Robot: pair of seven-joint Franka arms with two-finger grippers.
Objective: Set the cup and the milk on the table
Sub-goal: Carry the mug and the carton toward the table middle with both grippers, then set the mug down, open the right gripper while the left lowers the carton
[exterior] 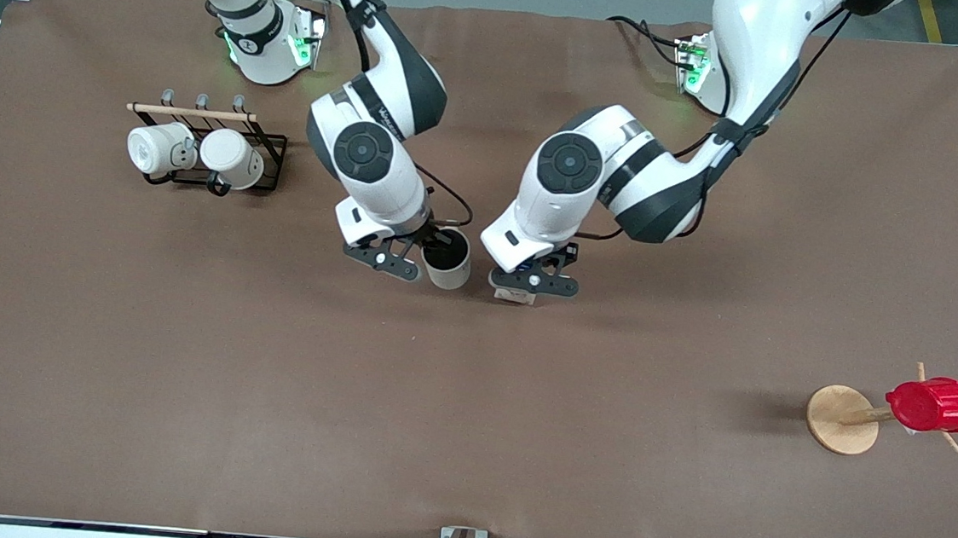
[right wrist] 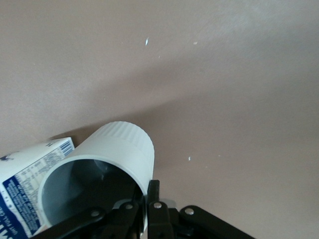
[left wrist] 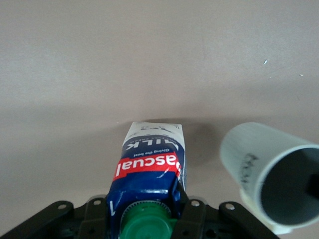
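The off-white cup [exterior: 448, 260] is upright at the middle of the brown table [exterior: 466, 439], its grey inside showing. My right gripper [exterior: 424, 256] is shut on its rim wall, one finger inside and one outside, as the right wrist view shows [right wrist: 148, 199]. The cup [right wrist: 119, 149] has faint lettering in the left wrist view [left wrist: 269, 169]. My left gripper [exterior: 532, 283] is shut on the milk [exterior: 518, 296] beside the cup, toward the left arm's end. The left wrist view shows the gripper [left wrist: 144, 211] clamping the carton [left wrist: 149, 159] near its green cap [left wrist: 147, 226], base down at the table.
A black wire rack [exterior: 270, 158] with two brighter white mugs [exterior: 197, 153] stands toward the right arm's end. A red ribbed cup [exterior: 932, 405] hangs on a wooden peg stand [exterior: 842, 419] toward the left arm's end, nearer the front camera.
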